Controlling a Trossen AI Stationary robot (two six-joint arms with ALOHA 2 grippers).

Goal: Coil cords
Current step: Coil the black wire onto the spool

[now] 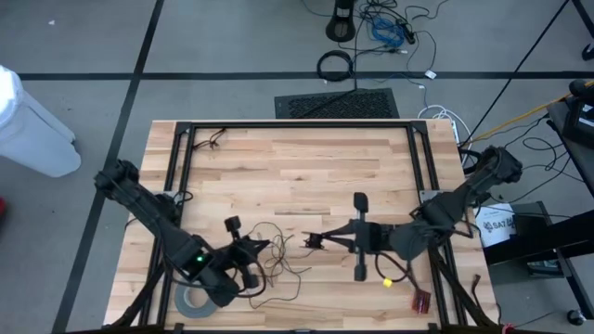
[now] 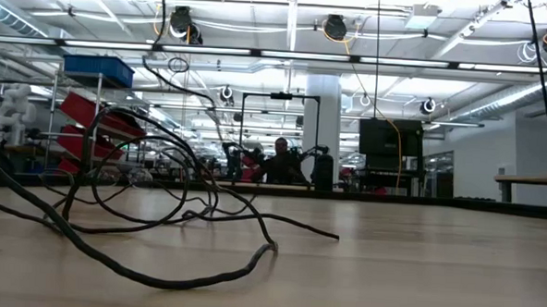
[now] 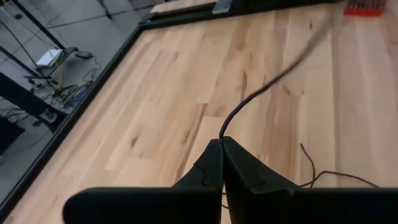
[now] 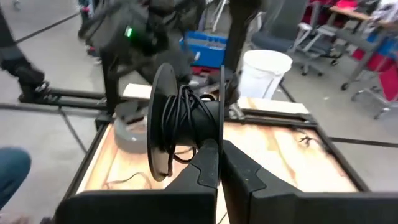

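Note:
The cord is a thin dark wire. Part of it is wound on a small black spool [image 4: 186,118] with two round discs, and the rest lies in loose loops [image 1: 278,269] on the wooden table, also seen up close in the low view as loops [image 2: 151,213]. My right gripper [image 4: 221,152] is shut at the spool, above the table's middle [image 1: 313,242]. My left gripper [image 3: 222,144] is shut on a free stretch of the cord, just left of the spool [image 1: 267,246]. My left gripper pinches the thin cord [image 3: 222,134] at its very fingertips, a single strand. From there the cord rises in a curve, clear of the table. My right gripper holds the spool from its near side, roughly level, fingertips [image 4: 211,149] pinching one disc by its edge. The spool is lifted clear with its discs upright.
A grey tape roll [image 1: 192,299] lies at the table's near left, under the left arm. A small yellow item [image 1: 387,281] and a red part [image 1: 422,301] sit at the near right. A black frame [image 1: 297,123] borders the table. A white bucket [image 4: 266,71] stands on the floor.

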